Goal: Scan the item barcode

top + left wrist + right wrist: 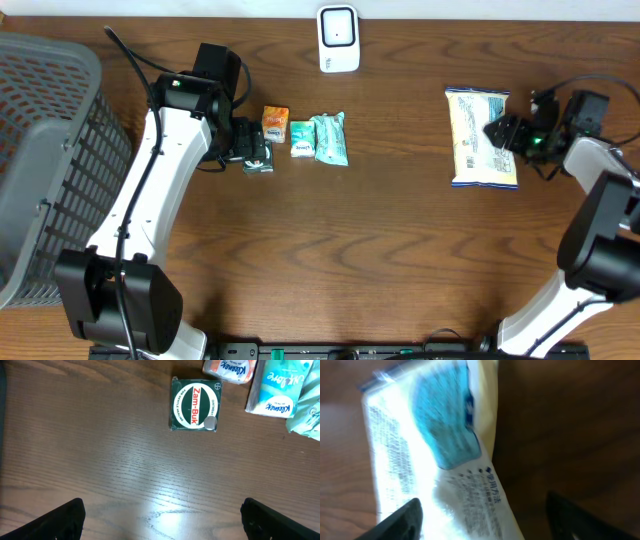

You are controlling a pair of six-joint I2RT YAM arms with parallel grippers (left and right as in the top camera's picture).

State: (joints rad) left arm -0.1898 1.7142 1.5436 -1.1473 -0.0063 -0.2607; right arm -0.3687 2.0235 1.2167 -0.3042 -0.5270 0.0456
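Overhead: wooden tabletop (380, 260), grey basket (40, 150) at left edge. White-and-blue snack packet (482, 137) flat on right side, well apart from white scanner (338, 38) at far middle. Right gripper (487, 515) at packet's right edge, jaws apart, nothing clamped. Left gripper (162, 520) high over bare wood near green tin (195, 405), jaws wide apart, empty. Progress, judged: no scan under way; lift and presentation to scanner remaining. Packet glossy, crinkly, small print; barcode not made out.
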